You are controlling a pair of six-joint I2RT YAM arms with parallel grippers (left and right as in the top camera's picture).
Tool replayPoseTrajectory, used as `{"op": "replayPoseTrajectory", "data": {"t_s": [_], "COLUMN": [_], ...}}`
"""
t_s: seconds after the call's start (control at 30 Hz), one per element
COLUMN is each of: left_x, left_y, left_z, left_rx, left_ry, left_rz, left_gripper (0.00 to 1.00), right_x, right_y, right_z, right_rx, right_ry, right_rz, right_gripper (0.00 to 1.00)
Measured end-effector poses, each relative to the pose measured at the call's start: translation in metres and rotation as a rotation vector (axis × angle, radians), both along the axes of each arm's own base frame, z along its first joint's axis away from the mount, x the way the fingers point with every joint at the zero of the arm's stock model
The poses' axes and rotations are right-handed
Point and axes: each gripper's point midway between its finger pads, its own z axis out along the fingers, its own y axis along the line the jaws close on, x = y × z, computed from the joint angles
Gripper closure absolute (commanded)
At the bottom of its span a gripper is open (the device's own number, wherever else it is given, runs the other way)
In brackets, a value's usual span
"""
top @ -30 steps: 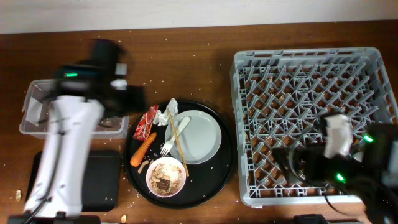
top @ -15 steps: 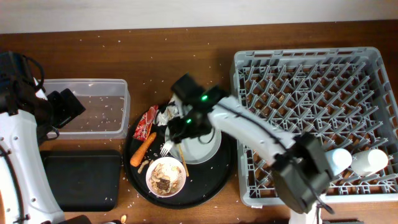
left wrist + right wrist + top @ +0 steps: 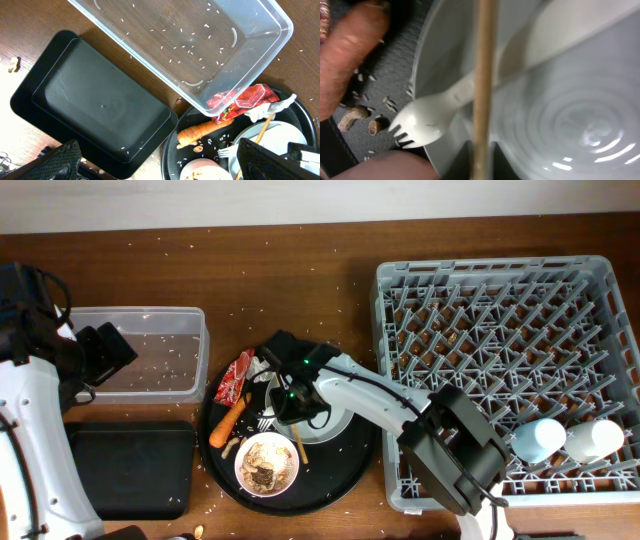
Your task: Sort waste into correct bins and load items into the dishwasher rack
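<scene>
Right pincer [image 3: 287,398] closes on chopstick over white fork [image 3: 422,120], plate [image 3: 570,100]; wrapper [image 3: 240,102] print unreadable.

Tub [image 3: 160,355] behind shallow tray [image 3: 140,470], left; plate [image 3: 570,115] on round tray [image 3: 330,480], centre; rack [image 3: 500,310] right.

- No text, number, brand or sign can be read in any view.
- Red crumpled wrapper [image 3: 241,99]: the only thing that carries print, with pale yellow marks near its lower edge in the left wrist view. The marks are too small and too creased to read as letters or figures.
- In the overhead view the wrapper lies at the left edge of the round black tray [image 3: 330,478], left of the tabletop's middle. Its print shows there only as light flecks and cannot be read.
</scene>
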Motion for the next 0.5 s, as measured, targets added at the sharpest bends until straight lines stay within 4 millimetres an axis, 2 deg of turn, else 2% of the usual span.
{"op": "replayPoseTrajectory", "data": {"t_s": [0.07,0.1,0.17,0.2,0.23,0.27,0.3,0.33,0.37,0.4,0.47,0.5], "left_x": [0.0,0.0,0.0,0.0,0.0,0.0,0.0,0.0,0.0,0.0,0.0,0.0], "left_y": [0.0,0.0,0.0,0.0,0.0,0.0,0.0,0.0,0.0,0.0,0.0,0.0], "left_z": [0.0,0.0,0.0,0.0,0.0,0.0,0.0,0.0,0.0,0.0,0.0,0.0], "left_rx": [0.0,0.0,0.0,0.0,0.0,0.0,0.0,0.0,0.0,0.0,0.0,-0.001], "left_ry": [0.0,0.0,0.0,0.0,0.0,0.0,0.0,0.0,0.0,0.0,0.0,0.0], "left_rz": [0.0,0.0,0.0,0.0,0.0,0.0,0.0,0.0,0.0,0.0,0.0,0.0], "left_gripper": [0.01,0.01,0.01,0.01,0.01,0.01,0.01,0.01,0.01,0.01,0.01,0.01], "right_x": [0.0,0.0,0.008,0.02,0.04,0.054,0.072,0.079,0.084,0.088,0.091,0.089], "right_y": [-0.001,-0.008,-0.024,-0.041,-0.06,-0.087,-0.128,-0.15,-0.18,-0.194,-0.22,-0.222], "right_z": [0.001,0.003,0.024,0.05,0.089,0.118,0.149,0.159,0.158,0.152,0.116,0.101], "right_rx": [-0.001,-0.026,-0.052,-0.062,-0.042,-0.043,-0.054,-0.069,-0.119,-0.149,-0.242,-0.275], "right_ry": [0.004,0.01,-0.008,-0.05,-0.13,-0.19,-0.273,-0.291,-0.285,-0.274,-0.199,-0.167], "right_rz": [-0.017,-0.024,-0.062,-0.105,-0.166,-0.222,-0.308,-0.338,-0.371,-0.387,-0.383,-0.364], "right_gripper": [0.96,0.96,0.96,0.96,0.96,0.96,0.96,0.96,0.96,0.96,0.53,0.5]}}
